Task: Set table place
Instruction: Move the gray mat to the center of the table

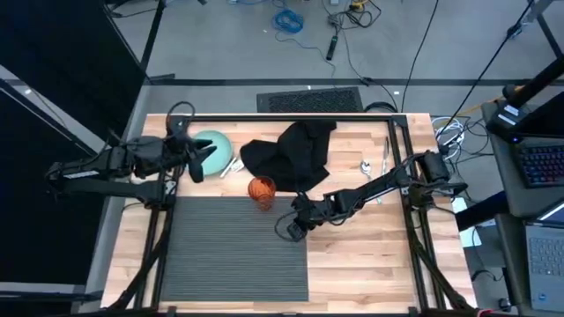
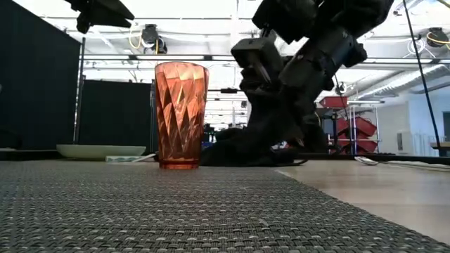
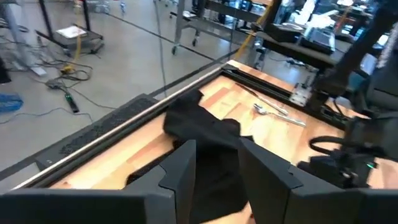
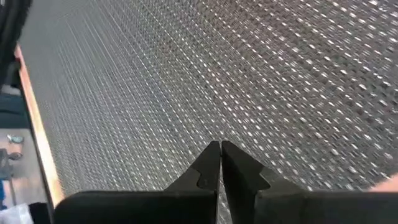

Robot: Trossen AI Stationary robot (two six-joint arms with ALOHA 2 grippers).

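The placemat [image 1: 233, 249] is lying flat at the table's near side. The right gripper [image 4: 220, 149], fingers together (seemingly empty), is hovering at its edge, risking knocking the orange tumbler [image 1: 261, 189].

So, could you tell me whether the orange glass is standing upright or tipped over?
Upright: the orange glass stands on its base at the placemat's far edge, rim level.

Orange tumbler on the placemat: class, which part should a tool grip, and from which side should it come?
Grip the orange tumbler around its faceted mid-wall, coming in level from the open placemat side. It stands upright with its mouth up, and the black napkin crowds its far side. This is a judgement from its pose.
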